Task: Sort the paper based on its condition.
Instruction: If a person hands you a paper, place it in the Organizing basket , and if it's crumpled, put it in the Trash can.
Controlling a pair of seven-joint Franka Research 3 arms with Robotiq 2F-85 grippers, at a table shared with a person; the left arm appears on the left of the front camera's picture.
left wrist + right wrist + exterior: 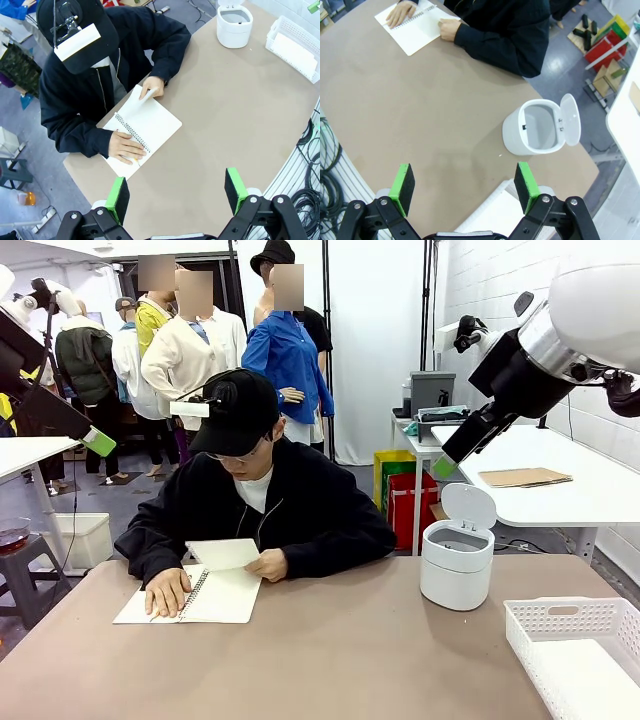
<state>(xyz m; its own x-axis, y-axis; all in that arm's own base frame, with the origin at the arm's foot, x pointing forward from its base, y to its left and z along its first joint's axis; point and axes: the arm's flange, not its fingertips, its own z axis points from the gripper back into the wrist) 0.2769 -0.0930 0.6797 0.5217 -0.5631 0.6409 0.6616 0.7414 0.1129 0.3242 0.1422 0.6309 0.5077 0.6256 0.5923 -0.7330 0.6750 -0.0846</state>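
Observation:
A person sits at the far side of the table with an open spiral notebook in front of them. One hand presses on its left page. The other hand holds a white sheet of paper curled up above the right page; I cannot tell whether it is torn free. My left gripper hangs open high above the table's near edge, holding nothing. My right gripper is open too, raised above the table's right end near the bin.
A white bin with its lid flipped up stands on the right of the table. A white slotted basket sits at the near right corner. A side table behind holds a brown cardboard piece.

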